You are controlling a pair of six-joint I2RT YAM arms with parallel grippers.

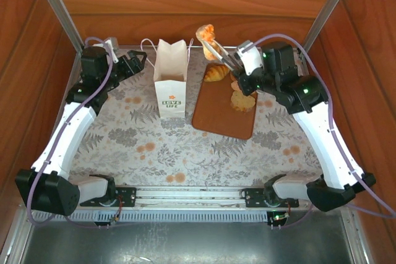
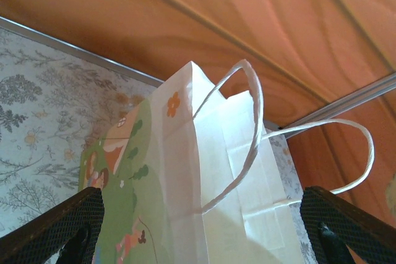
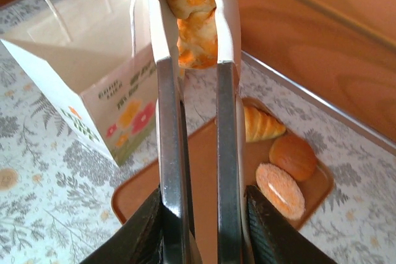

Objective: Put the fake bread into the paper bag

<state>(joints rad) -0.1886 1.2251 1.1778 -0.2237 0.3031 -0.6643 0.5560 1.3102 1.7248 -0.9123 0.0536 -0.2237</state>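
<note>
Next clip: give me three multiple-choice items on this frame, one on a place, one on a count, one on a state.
1. In the top view, the paper bag stands: A) left of the brown board; B) on it; C) right of it.
2. Bread pieces lying on the board: A) one; B) three; C) six.
3. The right hand is: A) open, empty; B) shut on a pastry; C) shut on a bag handle.

1 A: the bag stands off the board's left edge.
2 B: the right wrist view shows three there.
3 B: a pastry sits clamped between its fingers.
</note>
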